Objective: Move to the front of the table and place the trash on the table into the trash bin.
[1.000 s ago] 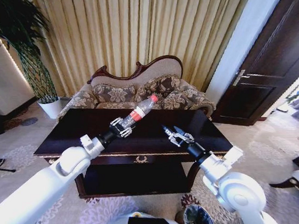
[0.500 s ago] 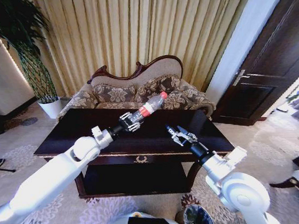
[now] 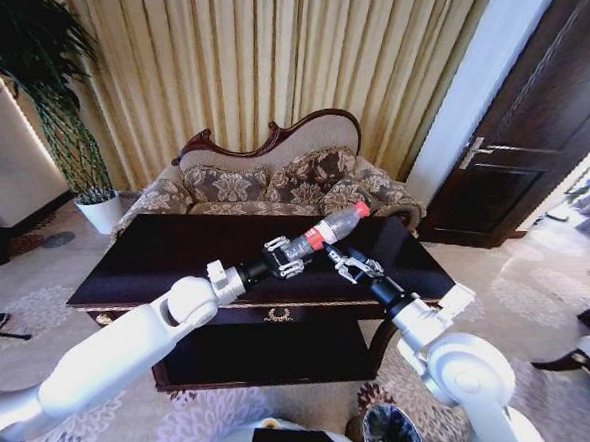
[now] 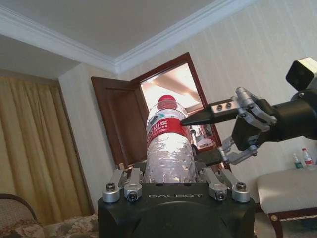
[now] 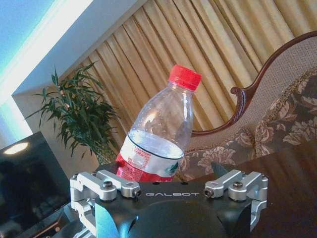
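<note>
A clear plastic bottle (image 3: 326,230) with a red cap and a red-white label is held above the dark glossy table (image 3: 173,249). My left gripper (image 3: 289,254) is shut on its lower body, and the cap points up and to the right. My right gripper (image 3: 348,263) is open just right of it, under the bottle's neck. In the left wrist view, the bottle (image 4: 168,144) stands up from my left gripper (image 4: 171,181), and the right gripper (image 4: 192,139) has one finger at the label. In the right wrist view, the bottle (image 5: 161,134) rises just beyond the right gripper (image 5: 171,187).
The trash bin (image 3: 392,434), round and dark with a black liner, stands on the carpet at the table's near right corner, below my right arm. A floral sofa (image 3: 277,180) sits behind the table, a potted plant (image 3: 52,96) at far left, and a dark door (image 3: 542,116) at right.
My left arm has carried the bottle to the right across the table, up to the right gripper. The right gripper has stayed nearly in place and open.
</note>
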You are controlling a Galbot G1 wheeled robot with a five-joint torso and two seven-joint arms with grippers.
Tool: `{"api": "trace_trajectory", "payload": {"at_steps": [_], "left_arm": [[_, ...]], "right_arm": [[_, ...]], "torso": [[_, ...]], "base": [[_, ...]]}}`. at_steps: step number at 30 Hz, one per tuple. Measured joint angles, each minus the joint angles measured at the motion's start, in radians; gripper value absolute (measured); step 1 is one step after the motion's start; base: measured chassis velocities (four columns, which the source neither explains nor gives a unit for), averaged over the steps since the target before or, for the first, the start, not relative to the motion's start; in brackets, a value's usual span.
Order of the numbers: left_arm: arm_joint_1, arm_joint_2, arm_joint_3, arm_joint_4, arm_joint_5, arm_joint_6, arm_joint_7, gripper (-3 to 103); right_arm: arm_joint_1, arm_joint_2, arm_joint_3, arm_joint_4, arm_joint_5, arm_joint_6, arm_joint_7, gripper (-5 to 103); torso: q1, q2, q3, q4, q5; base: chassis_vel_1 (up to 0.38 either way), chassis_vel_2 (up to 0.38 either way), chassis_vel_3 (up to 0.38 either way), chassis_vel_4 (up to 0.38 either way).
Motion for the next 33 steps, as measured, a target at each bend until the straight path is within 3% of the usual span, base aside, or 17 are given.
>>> {"api": "trace_trajectory", "payload": {"at_steps": [12,21,27,31,33], "left_arm": [[-0.074,0.008,0.102,-0.019,0.001,0.019,-0.019,43],[-0.079,0.015,0.117,-0.03,0.004,0.024,-0.025,43],[-0.062,0.024,0.097,-0.032,0.005,0.024,-0.03,43],[-0.061,0.026,0.093,-0.032,0.006,0.024,-0.033,43],[-0.06,0.026,0.093,-0.031,0.007,0.024,-0.035,43]], "right_arm": [[0.019,0.03,-0.028,-0.018,-0.054,0.027,-0.001,100],[0.015,0.032,-0.024,-0.018,-0.058,0.03,-0.002,101],[0.017,0.033,-0.028,-0.021,-0.057,0.035,-0.004,79],[0.018,0.037,-0.031,-0.023,-0.058,0.037,-0.004,69],[0.018,0.038,-0.031,-0.024,-0.058,0.037,-0.004,69]], "torso": [[0.0,0.0,0.0,0.0,0.0],[0.0,0.0,0.0,-0.0001,0.0],[0.0,0.0,0.0,0.0001,-0.0001],[0.0,0.0,0.0,0.0,-0.0001],[0.0,0.0,0.0,0.0,0.0]], "base": [[0.0,0.0,0.0,0.0],[0.0,0.0,0.0,0.0],[0.0,0.0,0.0,0.0],[0.0,0.0,0.0,0.0],[0.0,0.0,0.0,0.0]]}}
